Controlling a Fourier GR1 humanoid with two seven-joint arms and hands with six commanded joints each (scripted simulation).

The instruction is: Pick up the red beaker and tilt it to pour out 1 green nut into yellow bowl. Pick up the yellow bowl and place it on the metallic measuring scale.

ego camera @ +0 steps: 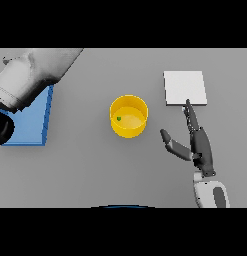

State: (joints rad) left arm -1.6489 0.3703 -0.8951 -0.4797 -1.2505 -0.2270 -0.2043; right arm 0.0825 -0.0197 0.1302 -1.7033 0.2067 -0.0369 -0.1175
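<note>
- The bowl (129, 117) stands mid-desk (95, 165), upright, with a green nut (118, 118) inside.
- The scale (184, 88) lies toward the far right edge.
- Right hand (200, 145): fingers straight and spread, fingertips touching the scale's near edge.
- Left arm (30, 75) over a blue tray (30, 117); its hand is hidden.

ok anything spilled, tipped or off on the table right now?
Nothing spilled. The yellow bowl stands upright with one green nut inside. The scale is bare, and the right hand lies open in front of it. One oddity: no red beaker in view; the left arm covers part of the blue tray.
</note>
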